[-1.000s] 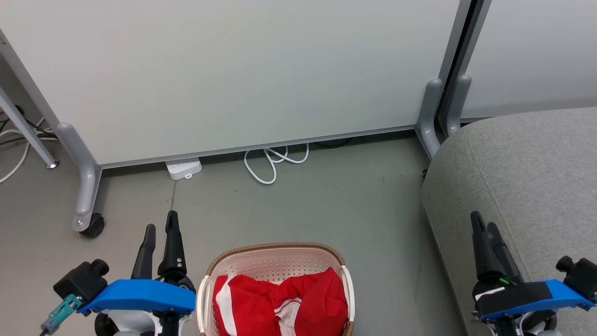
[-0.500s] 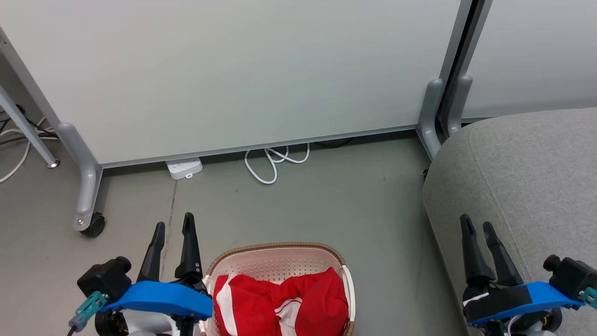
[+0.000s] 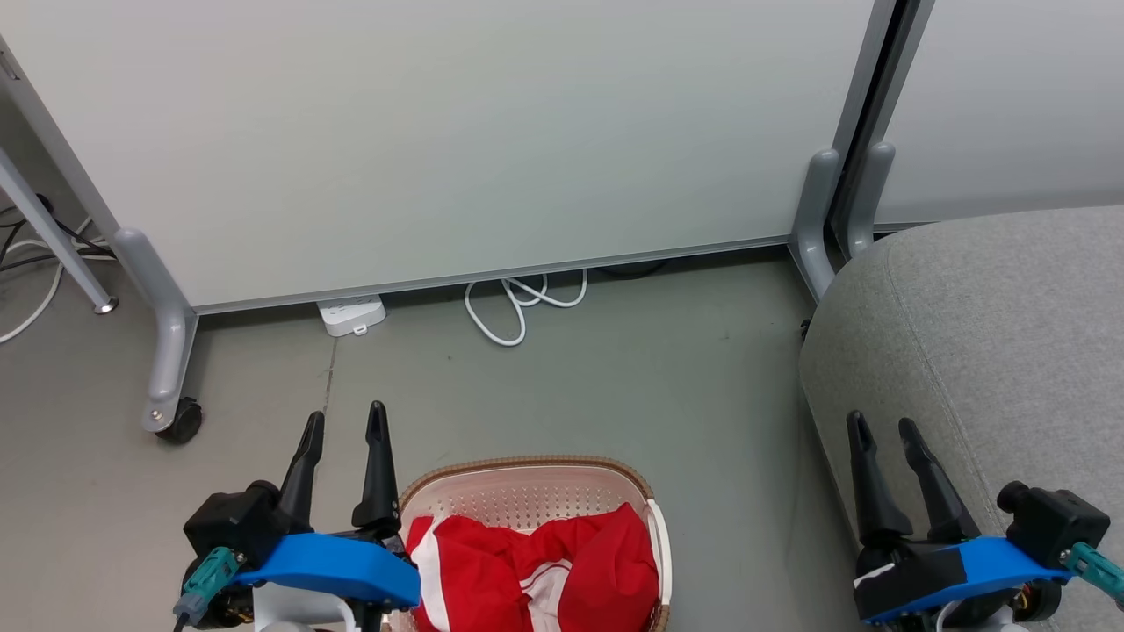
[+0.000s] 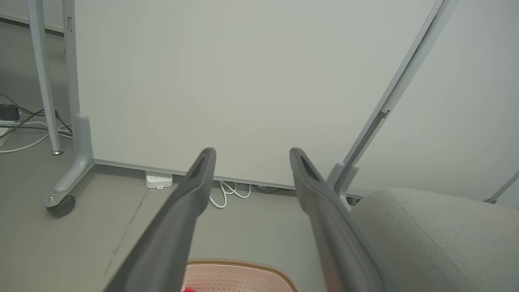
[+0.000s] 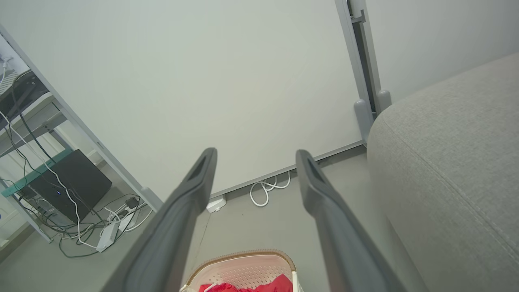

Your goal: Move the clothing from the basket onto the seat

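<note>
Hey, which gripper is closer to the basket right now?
Left. The left gripper sits right beside the basket, at its left rim, jaws open. The right gripper is well off to the basket's right, by the seat edge, clearly apart from it.

Clothing (image 3: 536, 570): soft cloth, matt, creased, red with white stripes. Basket (image 3: 527, 496): smooth cream plastic, perforated, faint sheen; rim (image 3: 527, 460) brown with a woven look. Seat (image 3: 983, 351): light grey woven upholstery, coarse-grained, matt, one stitched seam. Floor (image 3: 632, 377): grey, smooth, matt, lightly scuffed. Partition panel (image 3: 439, 132): pale, flat, smooth, satin finish; feet (image 3: 169, 342) grey, smooth, painted-metal look. Cable (image 3: 514, 312): white, smooth, plastic-sheathed. Left gripper (image 3: 346, 412) and right gripper (image 3: 879, 421): fingers (image 4: 182, 211) dark grey, matt, plastic-looking; wrist covers (image 3: 334, 562) blue, smooth, slightly glossy plastic
</note>
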